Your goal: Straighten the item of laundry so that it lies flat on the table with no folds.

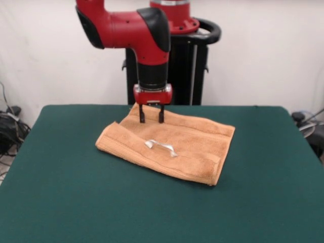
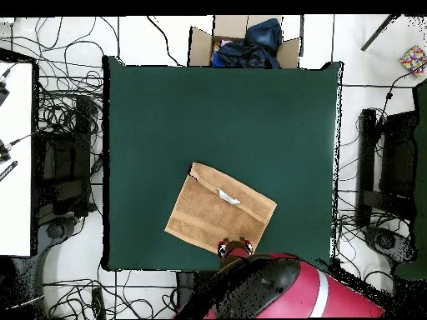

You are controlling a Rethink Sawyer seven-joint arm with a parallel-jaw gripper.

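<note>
Towel (image 1: 169, 147) lies folded double on the bench (image 1: 61, 202), its far edge directly under the tool (image 1: 151, 120), whose prongs stand apart.

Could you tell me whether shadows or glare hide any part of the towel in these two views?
Front view: even, soft light, no glare; the towel shows a faint shadow under its folded near edge, and the open gripper has both fingers clearly visible. Overhead view: the arm covers the towel's edge nearest the base; the table looks evenly lit.
</note>
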